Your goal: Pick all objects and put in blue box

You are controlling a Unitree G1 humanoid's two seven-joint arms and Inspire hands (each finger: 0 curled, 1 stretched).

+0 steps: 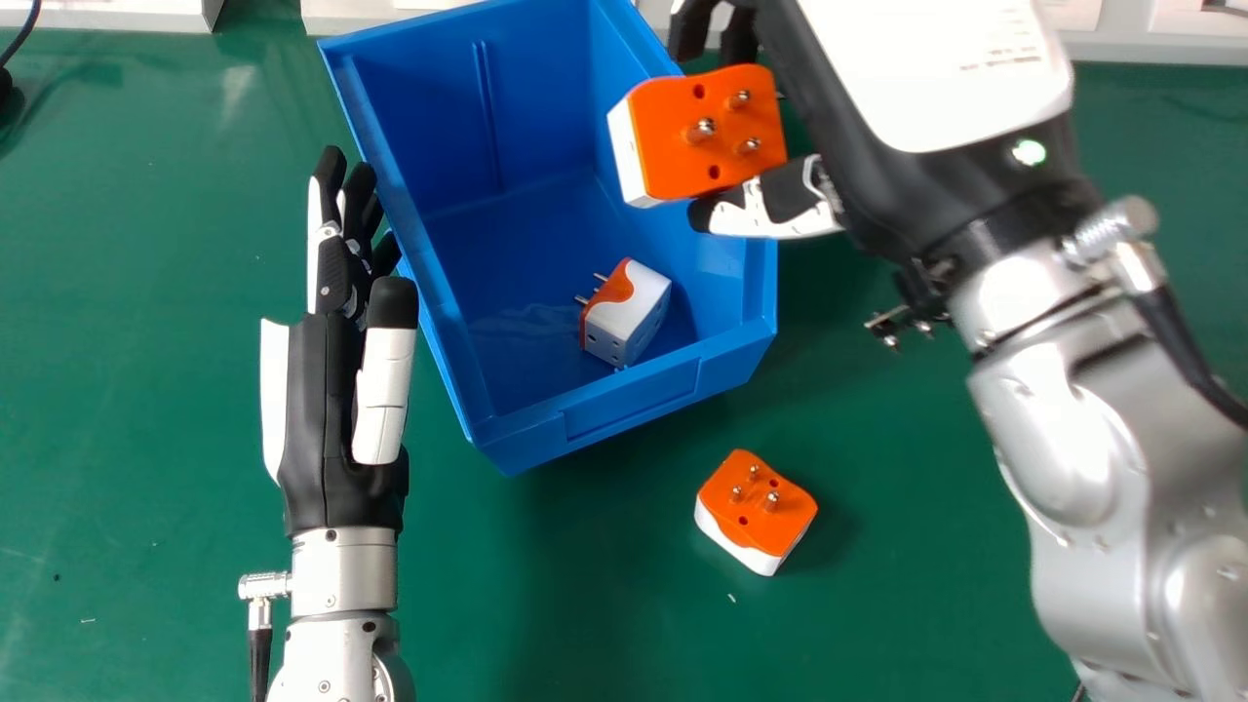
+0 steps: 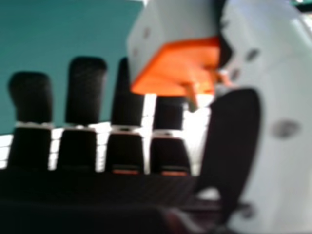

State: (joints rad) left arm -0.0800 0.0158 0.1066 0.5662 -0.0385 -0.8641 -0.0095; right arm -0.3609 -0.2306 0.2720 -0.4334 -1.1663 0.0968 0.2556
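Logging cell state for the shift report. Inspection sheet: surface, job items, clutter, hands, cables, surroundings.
Surface: green tabletop, light reflections.
Job items: blue box, one adapter inside; loose adapter on tabletop, pins up; held adapter above box.
Clutter: pale speck near loose adapter.
Hands: right hand grips held adapter; left hand open beside box.
Cables: left wrist lead, right wrist lead, black cable at far left.
Surroundings: white panels along far edge.

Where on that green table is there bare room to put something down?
The table is bare left of the left hand, and between the left forearm and the loose plug adapter. It's crowded at the blue box: the left hand is close alongside, and the right hand holds another adapter above it.
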